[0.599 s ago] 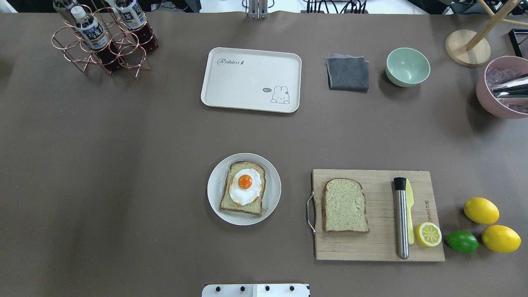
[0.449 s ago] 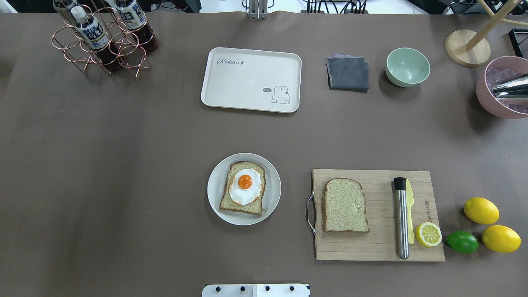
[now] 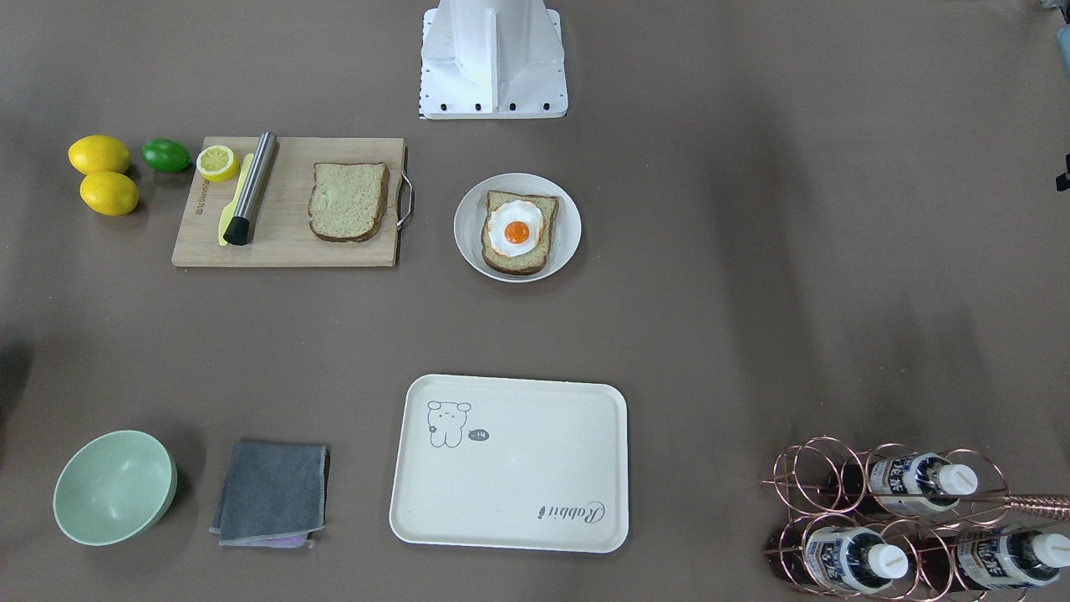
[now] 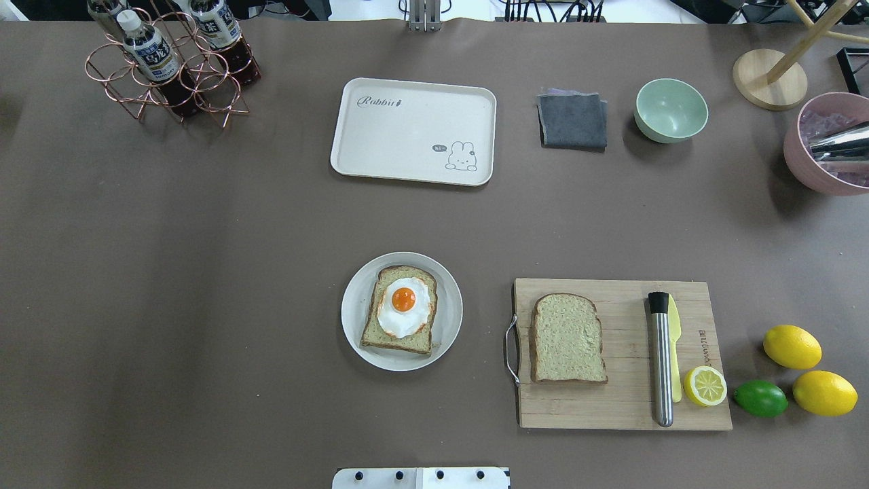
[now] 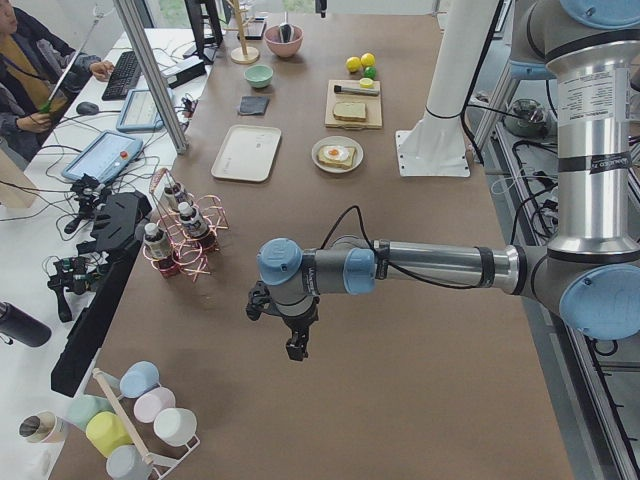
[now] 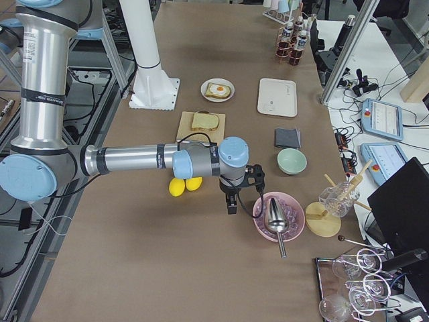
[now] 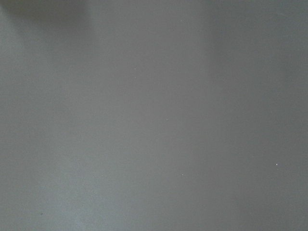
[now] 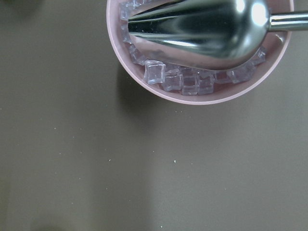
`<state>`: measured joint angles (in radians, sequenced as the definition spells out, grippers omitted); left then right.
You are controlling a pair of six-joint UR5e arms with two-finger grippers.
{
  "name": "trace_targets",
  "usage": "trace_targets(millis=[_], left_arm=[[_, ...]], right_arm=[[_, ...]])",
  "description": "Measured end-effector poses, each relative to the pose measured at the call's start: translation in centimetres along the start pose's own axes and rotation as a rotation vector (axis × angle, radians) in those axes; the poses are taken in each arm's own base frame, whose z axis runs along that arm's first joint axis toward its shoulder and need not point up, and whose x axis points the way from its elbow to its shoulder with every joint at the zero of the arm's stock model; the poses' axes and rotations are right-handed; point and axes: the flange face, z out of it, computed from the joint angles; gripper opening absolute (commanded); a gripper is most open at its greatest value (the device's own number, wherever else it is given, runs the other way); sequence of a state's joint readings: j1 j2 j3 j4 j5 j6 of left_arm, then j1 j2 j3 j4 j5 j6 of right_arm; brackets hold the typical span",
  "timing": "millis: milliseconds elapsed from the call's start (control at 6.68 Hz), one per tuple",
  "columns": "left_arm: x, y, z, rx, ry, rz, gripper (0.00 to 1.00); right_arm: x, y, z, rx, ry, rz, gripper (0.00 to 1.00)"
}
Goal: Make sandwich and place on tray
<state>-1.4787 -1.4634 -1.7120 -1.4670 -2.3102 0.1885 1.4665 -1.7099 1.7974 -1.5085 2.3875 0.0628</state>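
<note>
You see egg-topped bread [image 4: 400,310] on the plate [image 4: 353,312], bare slice [image 4: 567,338] on cutting board [image 4: 624,407] at its 3 o'clock, tray [image 4: 407,136] at 12 o'clock; whether the jaws of left arm [image 5: 430,265] and right arm [image 6: 127,159] are spread, you can't tell.

Overhead view, lower right: wooden cutting board [image 4: 624,407], metal handle on its left edge. On it a steel cylinder [image 4: 660,367] with a black cap lies crosswise, touching a yellow knife [image 4: 675,339] on its right. Half lemon [image 4: 705,386] at the knife's lower end. Right of the board, on the brown tabletop [image 4: 204,272]: lime [image 4: 760,398], two lemons [image 4: 791,346].

Upper right: grey folded cloth [image 4: 573,121], mint bowl [image 4: 671,110] beside it, round wooden base [image 4: 769,78], pink bowl [image 4: 808,173] holding ice cubes [image 8: 155,72] and a metal scoop [image 8: 202,29].

Upper left: copper wire rack [image 4: 129,81] with bottles [image 4: 149,54].

Lower centre: round white plate [image 4: 353,319].
</note>
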Motion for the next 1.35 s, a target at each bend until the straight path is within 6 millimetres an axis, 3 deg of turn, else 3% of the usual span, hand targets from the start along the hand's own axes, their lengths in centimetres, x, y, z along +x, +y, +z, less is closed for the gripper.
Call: trace_targets(millis=[449, 898, 1347], left_arm=[[0.5, 0.1, -0.4, 0.025, 0.027, 0.015, 0.98], [-1.3, 3.4, -1.4, 0.103, 0.067, 0.0, 0.98], [-0.3, 3.6, -2.3, 0.137, 0.119, 0.017, 0.97]], right_arm=[[0.4, 0.0, 0.3, -0.007, 0.0, 0.007, 1.0], [1.0, 0.5, 0.7, -0.016, 0.009, 0.018, 1.0], [1.5, 0.8, 1.3, -0.029, -0.006, 0.032, 1.0]])
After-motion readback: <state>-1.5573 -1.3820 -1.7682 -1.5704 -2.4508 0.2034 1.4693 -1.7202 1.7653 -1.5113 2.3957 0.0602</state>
